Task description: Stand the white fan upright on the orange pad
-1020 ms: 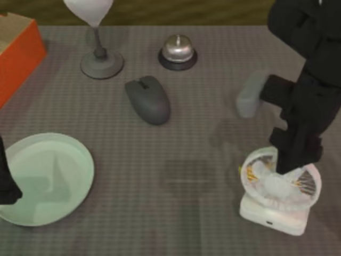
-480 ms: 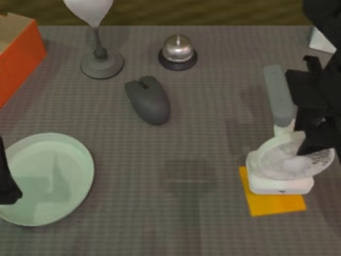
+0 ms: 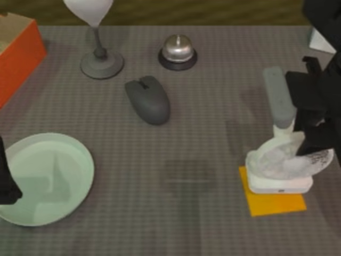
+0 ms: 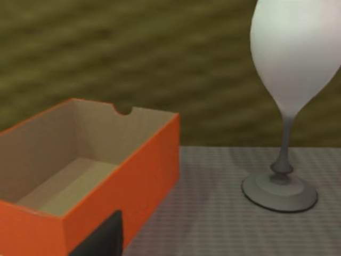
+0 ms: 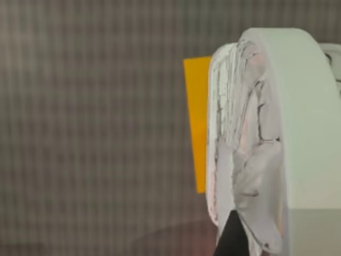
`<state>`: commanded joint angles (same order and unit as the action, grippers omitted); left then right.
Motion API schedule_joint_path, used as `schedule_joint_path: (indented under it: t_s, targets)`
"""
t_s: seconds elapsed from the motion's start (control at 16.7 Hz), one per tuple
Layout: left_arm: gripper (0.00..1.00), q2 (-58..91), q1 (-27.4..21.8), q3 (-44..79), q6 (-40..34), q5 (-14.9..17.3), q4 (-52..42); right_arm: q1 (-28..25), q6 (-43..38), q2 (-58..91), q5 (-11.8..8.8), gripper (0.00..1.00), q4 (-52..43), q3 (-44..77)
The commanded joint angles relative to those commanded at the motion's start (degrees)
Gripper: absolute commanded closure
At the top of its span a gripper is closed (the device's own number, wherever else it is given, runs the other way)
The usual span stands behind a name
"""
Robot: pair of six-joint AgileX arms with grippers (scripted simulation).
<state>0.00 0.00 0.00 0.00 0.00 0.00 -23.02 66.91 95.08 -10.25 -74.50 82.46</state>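
We are holding the white fan by its head with our right gripper, fingers pinching it, its base resting on the orange pad at the tabletop's right. We should be keeping hold, shifting it gently frontward, further onto the pad.

On the surface's right side the fan stands on the pad's rear part, with the right pincer at its head. The plate lies at the left, the box far left at the rear. Lamp, bell and mouse sit mid-rear.
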Motion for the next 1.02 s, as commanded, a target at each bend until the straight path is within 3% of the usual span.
schedule_joint_path:
  t_s: [0.48, 1.02]
  targets:
    - [0.00, 0.0, 0.0, 0.0, 0.0, 0.0, 0.0, -0.1, -0.3, 0.7, 0.2, 1.00, 6.9, -5.9]
    - [0.00, 0.0, 0.0, 0.0, 0.0, 0.0, 0.0, -0.1, -0.3, 0.7, 0.2, 0.32, 6.9, -5.9]
